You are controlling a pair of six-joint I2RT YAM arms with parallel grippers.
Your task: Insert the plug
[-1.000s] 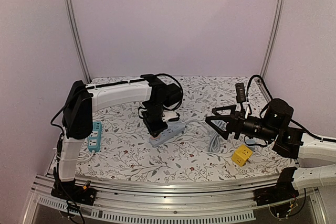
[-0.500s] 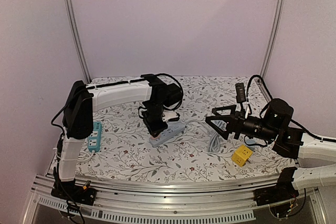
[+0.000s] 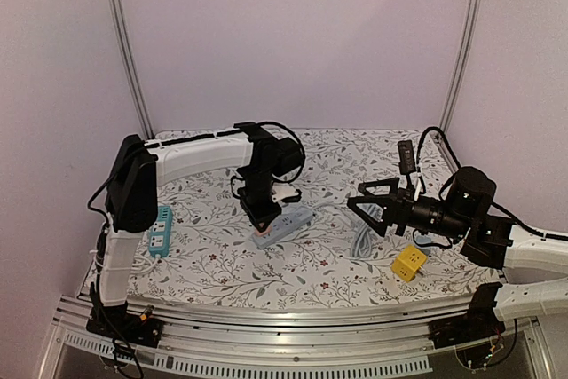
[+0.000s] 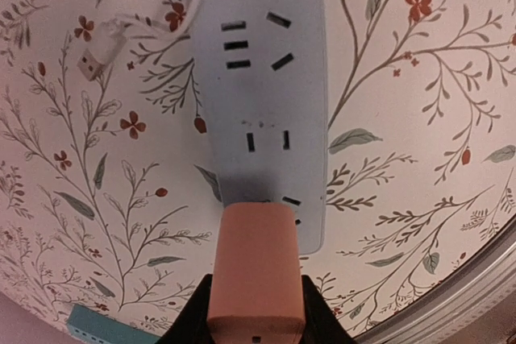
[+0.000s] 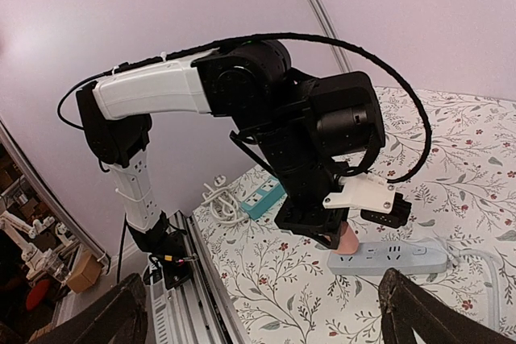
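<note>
A salmon-pink plug sits between the black fingers of my left gripper, which is shut on it. The plug stands upright over the near end of a grey-blue power strip, covering part of the nearest socket. Its prongs are hidden. In the right wrist view the plug meets the left end of the strip. From above, the left gripper points down at the strip. My right gripper hangs open in the air to the right, holding nothing.
A teal power strip with a white coiled cord lies at the left edge. A yellow cube adapter and a grey cable lie below the right gripper. A small white connector lies beside the grey-blue strip.
The left gripper with the plug has barely moved over the strip's end. The right arm has not moved.
</note>
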